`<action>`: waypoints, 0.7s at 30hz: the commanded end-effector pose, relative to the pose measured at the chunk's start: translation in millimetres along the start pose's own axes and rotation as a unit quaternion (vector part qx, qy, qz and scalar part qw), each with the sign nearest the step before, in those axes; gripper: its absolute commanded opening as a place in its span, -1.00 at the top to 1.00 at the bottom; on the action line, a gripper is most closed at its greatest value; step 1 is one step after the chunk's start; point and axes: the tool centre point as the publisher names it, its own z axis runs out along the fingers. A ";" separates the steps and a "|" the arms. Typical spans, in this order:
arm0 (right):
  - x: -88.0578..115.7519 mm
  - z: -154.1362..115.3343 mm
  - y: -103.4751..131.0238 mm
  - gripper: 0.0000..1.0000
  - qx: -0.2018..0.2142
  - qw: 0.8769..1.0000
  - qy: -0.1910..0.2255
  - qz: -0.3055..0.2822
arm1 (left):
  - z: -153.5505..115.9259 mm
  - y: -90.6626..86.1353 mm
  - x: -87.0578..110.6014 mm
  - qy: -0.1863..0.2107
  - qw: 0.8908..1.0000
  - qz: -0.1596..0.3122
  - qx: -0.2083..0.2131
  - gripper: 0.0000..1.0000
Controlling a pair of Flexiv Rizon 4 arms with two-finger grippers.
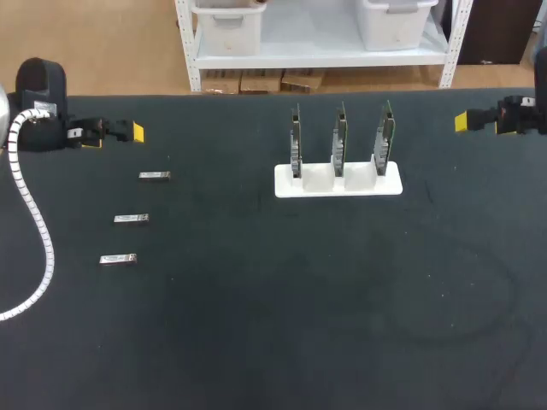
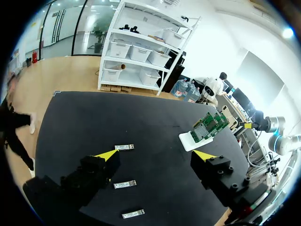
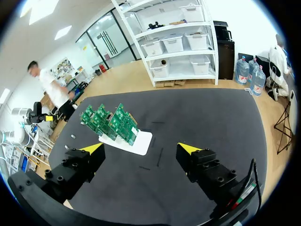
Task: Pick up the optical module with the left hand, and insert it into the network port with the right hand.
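Not begun: three optical modules (image 1: 131, 219) lie at 9 o'clock on bench (image 1: 282, 333); left fingers (image 2: 107, 155), right fingers (image 3: 188, 148) both open, empty

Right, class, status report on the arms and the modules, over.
Left gripper open, empty. Right gripper open, empty. Three optical modules lie untouched on the table. Nothing between them and left gripper.

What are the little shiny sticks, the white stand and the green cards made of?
The small modules look like bare metal: silvery, glinting. The white stand is probably smooth plastic, evenly matte. The green cards standing in it look like circuit board, dotted with tiny parts.
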 end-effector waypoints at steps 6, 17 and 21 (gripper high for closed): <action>0.6 -1.0 1.4 -1.00 0.003 1.000 0.000 0.001 | 0.1 -1.5 -1.1 0.003 1.000 -0.001 -0.003 -1.00; 0.6 -1.0 1.4 -1.00 0.003 1.000 0.000 0.001 | 24.1 -0.1 -10.7 0.043 0.973 0.212 -0.081 -1.00; 0.6 -1.0 1.4 -1.00 0.003 1.000 0.000 0.001 | 37.0 12.4 -11.8 0.078 0.951 0.286 -0.088 -1.00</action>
